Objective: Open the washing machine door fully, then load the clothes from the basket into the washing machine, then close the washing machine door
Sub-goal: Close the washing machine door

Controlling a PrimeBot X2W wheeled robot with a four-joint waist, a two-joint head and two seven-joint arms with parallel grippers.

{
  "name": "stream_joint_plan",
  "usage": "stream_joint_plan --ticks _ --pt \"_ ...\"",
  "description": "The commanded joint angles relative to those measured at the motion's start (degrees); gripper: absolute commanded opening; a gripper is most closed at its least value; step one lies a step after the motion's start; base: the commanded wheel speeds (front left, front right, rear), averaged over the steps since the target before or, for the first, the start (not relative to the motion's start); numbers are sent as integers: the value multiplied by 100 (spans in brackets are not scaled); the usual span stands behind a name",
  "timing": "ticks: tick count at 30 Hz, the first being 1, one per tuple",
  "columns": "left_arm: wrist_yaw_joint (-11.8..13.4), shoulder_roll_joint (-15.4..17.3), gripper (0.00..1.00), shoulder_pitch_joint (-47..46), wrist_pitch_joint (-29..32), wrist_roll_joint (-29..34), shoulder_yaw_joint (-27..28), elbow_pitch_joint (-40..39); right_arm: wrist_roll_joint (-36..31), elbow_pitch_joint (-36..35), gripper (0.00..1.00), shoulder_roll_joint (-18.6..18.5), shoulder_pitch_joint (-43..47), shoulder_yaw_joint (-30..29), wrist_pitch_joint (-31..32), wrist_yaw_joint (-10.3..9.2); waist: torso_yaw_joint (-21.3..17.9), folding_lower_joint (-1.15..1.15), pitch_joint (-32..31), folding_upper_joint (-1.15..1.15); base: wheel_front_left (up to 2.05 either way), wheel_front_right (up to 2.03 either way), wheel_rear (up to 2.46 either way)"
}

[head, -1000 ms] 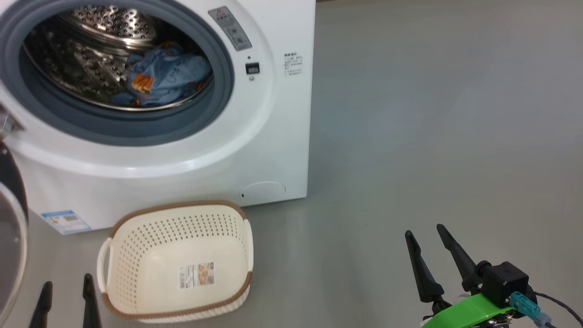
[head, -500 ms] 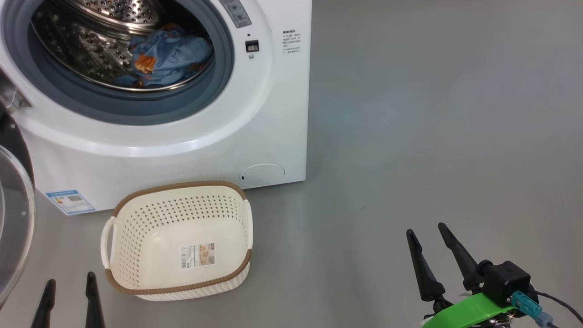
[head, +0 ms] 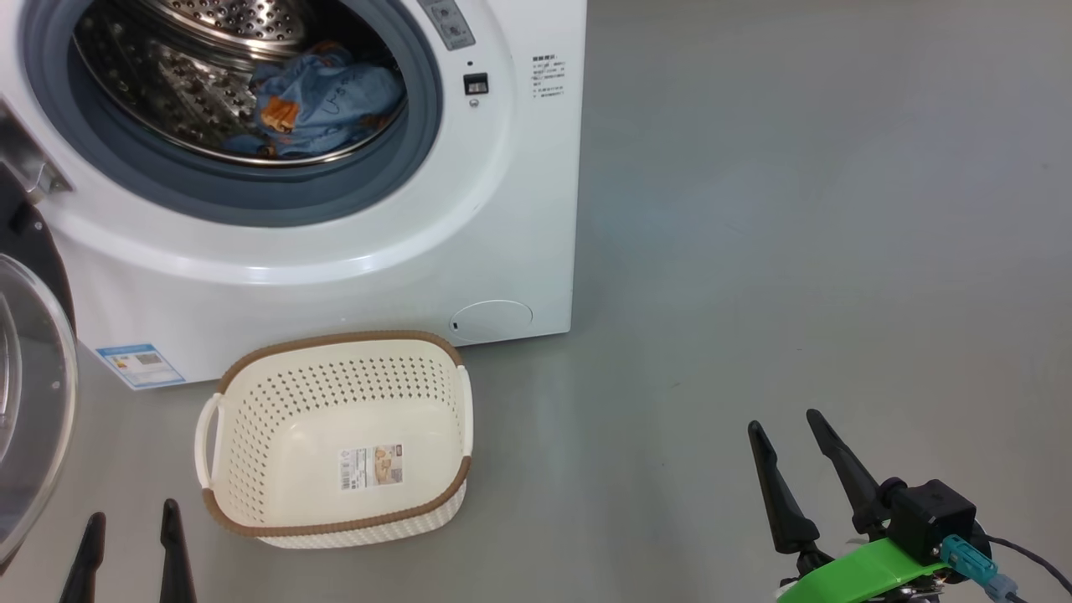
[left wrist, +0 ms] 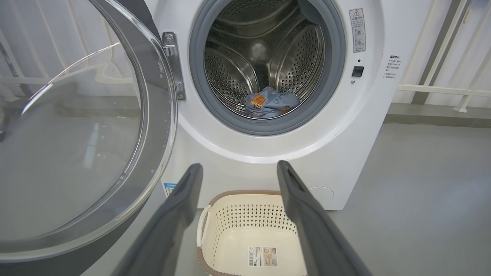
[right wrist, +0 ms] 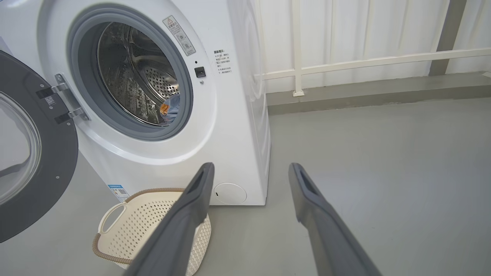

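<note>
The white washing machine (head: 502, 209) stands with its door (head: 29, 402) swung wide open to the left; the door's glass bowl (left wrist: 76, 134) bulges toward me. Light-blue clothes (head: 322, 100) with orange prints lie in the steel drum (left wrist: 264, 57). The cream basket (head: 335, 435) sits on the floor before the machine with only its sticker inside. My left gripper (head: 132, 519) is open in front of the basket and well above it, nothing between its fingers. My right gripper (head: 783, 423) is open over bare floor, well right of the basket.
Grey floor (head: 796, 209) stretches to the right of the machine. A white railing (right wrist: 364, 63) and curtain run along the back wall. The open door (right wrist: 34, 153) takes up the space left of the machine.
The head camera has shifted, so the machine and basket sit slightly further right than a second ago. Both grippers stay open in the same places.
</note>
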Motion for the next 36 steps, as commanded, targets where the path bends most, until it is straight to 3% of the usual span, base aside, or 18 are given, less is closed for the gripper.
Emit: stream_joint_plan --ticks 1,10,36 --pt "-18 55 100 -204 -30 -35 157 -140 -104 -144 100 8 -97 123 -28 35 23 0 -4 0 0 0 0" --pt "-18 46 100 -228 -30 -79 94 -87 -134 -114 100 8 -71 116 -28 35 286 0 -43 0 0 0 0" --pt "-18 33 100 -101 -30 -41 95 209 -86 35 100 8 54 203 -28 35 1609 0 -527 0 0 0 0"
